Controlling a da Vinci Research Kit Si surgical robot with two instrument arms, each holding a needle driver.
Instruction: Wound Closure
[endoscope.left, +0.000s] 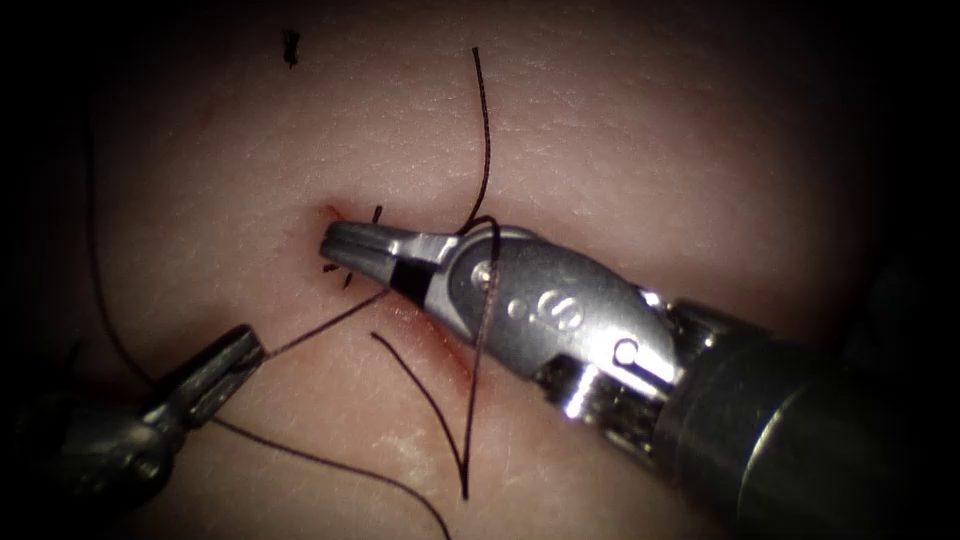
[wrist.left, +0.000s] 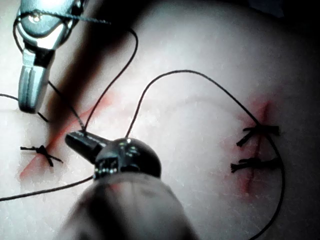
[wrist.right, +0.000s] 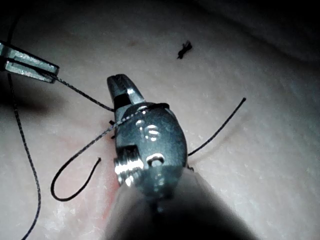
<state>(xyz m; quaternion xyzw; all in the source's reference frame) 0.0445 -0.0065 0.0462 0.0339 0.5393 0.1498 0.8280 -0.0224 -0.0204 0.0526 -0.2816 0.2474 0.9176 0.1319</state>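
We see a small dark scrap of thread lying well apart from the cut, beyond its far end, red fluid staining the skin along the cut, and two tied stitches crossing a second red mark far from it.

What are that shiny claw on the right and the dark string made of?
The right tool looks like polished metal: silvery, with bright glints and a stamped mark. The thread looks like dark, fine twisted fibre, matte; in the right wrist view its strand shows a braided texture. The exact material is unclear.
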